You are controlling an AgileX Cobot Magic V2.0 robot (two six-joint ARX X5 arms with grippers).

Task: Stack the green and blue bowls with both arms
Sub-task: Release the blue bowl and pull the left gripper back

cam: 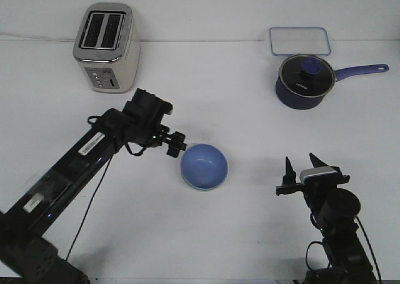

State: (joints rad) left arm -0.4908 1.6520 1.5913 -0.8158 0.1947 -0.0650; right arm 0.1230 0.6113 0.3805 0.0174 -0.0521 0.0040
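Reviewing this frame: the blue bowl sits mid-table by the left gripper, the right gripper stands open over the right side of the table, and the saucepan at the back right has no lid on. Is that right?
Not quite. The front view shows the saucepan with its glass lid on, blue knob in the middle. The rest holds: the blue bowl sits mid-table by the left gripper, and the right gripper stands open over the right side of the table.

Little here can be read. The glass lid of the saucepan bears a short line of pale lettering just below its knob — too small to make out. White labels sit on the upper side of the left arm, one nearer the wrist and one lower down — their print is illegible. The toaster shows round controls on its front; no marking there is readable.
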